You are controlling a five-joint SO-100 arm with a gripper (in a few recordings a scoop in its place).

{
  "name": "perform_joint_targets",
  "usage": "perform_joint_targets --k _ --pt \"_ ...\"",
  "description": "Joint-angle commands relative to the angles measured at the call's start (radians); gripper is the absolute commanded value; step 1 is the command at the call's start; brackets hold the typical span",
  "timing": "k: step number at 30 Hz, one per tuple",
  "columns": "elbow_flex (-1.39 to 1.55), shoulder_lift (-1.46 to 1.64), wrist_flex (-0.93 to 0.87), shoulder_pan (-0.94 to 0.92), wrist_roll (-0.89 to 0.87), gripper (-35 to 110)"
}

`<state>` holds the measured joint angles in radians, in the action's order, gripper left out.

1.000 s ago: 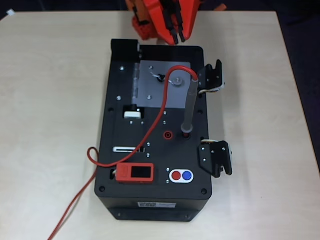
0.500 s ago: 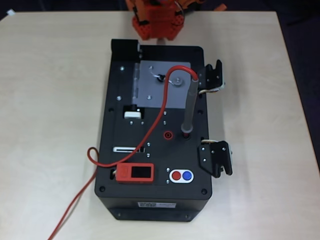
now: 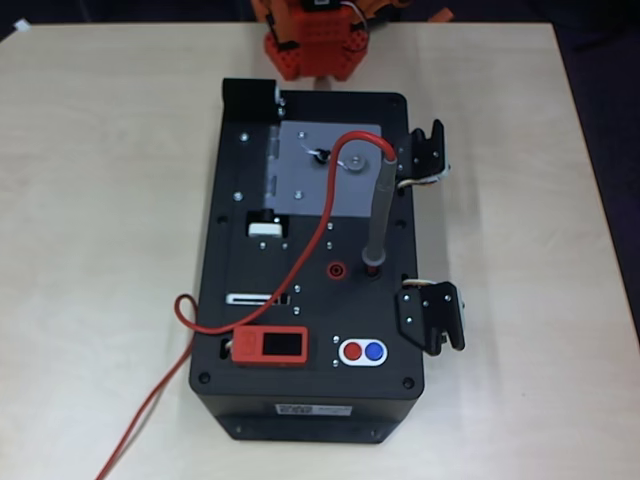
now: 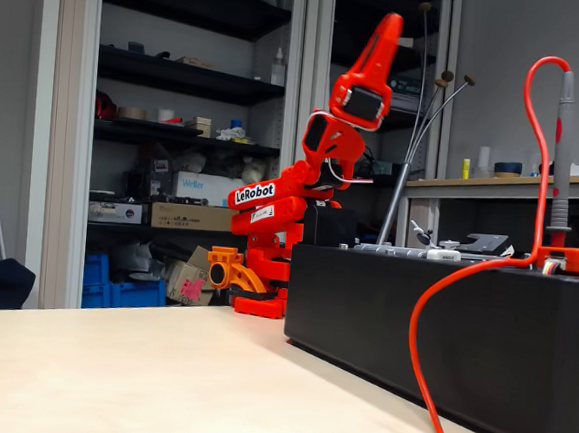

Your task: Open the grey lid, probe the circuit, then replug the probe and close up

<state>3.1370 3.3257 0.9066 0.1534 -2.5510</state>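
Observation:
The grey lid [image 3: 312,172] lies flat and shut on the far end of the black box [image 3: 250,300], its round knob [image 3: 352,166] beside the probe's top. The circuit is hidden under it. The probe [image 3: 378,210] stands upright with its dark tip in a socket on the box top. In the fixed view the probe [image 4: 564,148] rises at the right, its red cable [image 4: 432,318] arching over and down the box side. My gripper [image 4: 389,26] is raised high behind the box, pointing up. It is shut with nothing in it and well clear of lid and probe.
On the box top sit a red socket [image 3: 336,268], a red device with a black screen [image 3: 270,346] and red and blue buttons [image 3: 362,351]. Two black latches [image 3: 432,315] stick out on the right side. The arm's base [image 3: 310,45] stands behind the box. The red cable [image 3: 150,410] trails over the table.
The arm has pulled back and up. Its gripper hung over the box's far edge in the overhead view a second ago and has left that view. Lid and probe have not moved.

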Motion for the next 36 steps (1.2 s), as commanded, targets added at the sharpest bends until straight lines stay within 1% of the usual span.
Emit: perform_joint_targets --k 1,9,15,28,36 --pt "0.005 -0.006 0.091 -0.002 -0.028 0" --pt "0.005 -0.006 0.311 -0.06 -0.029 0" --pt "0.005 -0.005 0.531 -0.158 -0.026 0" --pt "0.005 -0.005 1.017 -0.137 0.006 0" --pt "0.005 -0.005 1.031 -0.137 -0.008 0"
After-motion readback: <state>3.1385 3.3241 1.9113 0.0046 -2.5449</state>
